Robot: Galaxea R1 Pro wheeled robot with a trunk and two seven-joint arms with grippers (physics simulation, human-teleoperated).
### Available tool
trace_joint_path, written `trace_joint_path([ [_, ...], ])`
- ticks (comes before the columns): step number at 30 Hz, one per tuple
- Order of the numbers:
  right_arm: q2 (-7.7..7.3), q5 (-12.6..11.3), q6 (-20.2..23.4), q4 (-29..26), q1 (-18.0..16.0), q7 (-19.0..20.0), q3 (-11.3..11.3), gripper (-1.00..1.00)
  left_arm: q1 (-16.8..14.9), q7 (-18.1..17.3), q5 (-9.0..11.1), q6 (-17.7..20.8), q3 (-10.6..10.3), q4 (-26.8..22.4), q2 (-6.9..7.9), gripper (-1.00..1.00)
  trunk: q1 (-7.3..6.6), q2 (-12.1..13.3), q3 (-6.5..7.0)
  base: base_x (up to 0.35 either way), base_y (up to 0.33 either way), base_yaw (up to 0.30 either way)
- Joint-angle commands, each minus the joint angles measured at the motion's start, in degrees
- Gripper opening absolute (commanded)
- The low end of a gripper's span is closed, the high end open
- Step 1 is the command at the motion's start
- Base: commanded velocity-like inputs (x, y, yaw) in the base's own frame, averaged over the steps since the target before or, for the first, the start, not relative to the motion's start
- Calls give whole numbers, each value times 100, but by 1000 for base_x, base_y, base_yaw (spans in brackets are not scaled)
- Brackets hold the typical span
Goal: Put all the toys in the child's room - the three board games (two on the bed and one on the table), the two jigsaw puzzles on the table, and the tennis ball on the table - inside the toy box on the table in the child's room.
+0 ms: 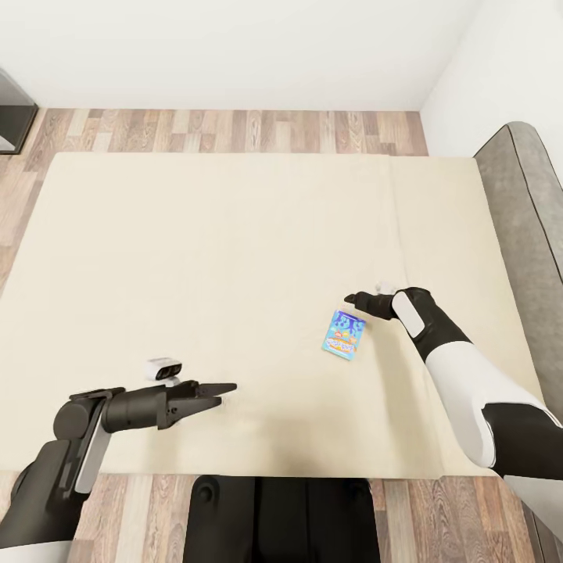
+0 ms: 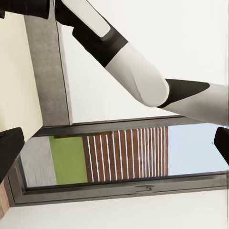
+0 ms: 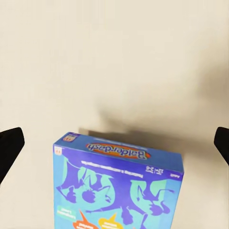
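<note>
A small blue board game (image 1: 344, 335) lies flat on the cream bed (image 1: 195, 234), just left of the mattress seam. My right gripper (image 1: 352, 299) hovers a little beyond the box's far edge, pointing left. In the right wrist view the blue box (image 3: 117, 191) lies on the bed (image 3: 114, 57) below the open right gripper (image 3: 114, 143), whose dark fingertips (image 3: 9, 148) stand wide apart and touch nothing. My left gripper (image 1: 227, 392) is over the near part of the bed, pointing right, open and empty. It is also open in the left wrist view (image 2: 114, 143).
A grey padded headboard (image 1: 524, 203) runs along the bed's right side. Wood-plank floor (image 1: 234, 129) lies beyond the bed, with a dark piece of furniture (image 1: 12, 109) at the far left. My base (image 1: 281, 516) stands at the near edge. The left wrist view shows my right arm (image 2: 143, 81) and a window (image 2: 119, 157).
</note>
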Motion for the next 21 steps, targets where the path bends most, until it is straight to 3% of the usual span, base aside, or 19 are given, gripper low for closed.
trace_joint_path([
  [1,-4,-13,22,-5,-2,-3,14,100,-1,-22,48,61,2,-2,23,100,3,-9,-6,0,0,0],
  [8,-4,-13,18,-5,3,-2,14,100,2,-22,381,68,4,1,259,100,3,-9,-6,0,0,0],
  [21,-9,-13,17,-5,1,-3,8,100,4,-22,437,70,3,6,315,100,3,-9,-6,0,0,0],
])
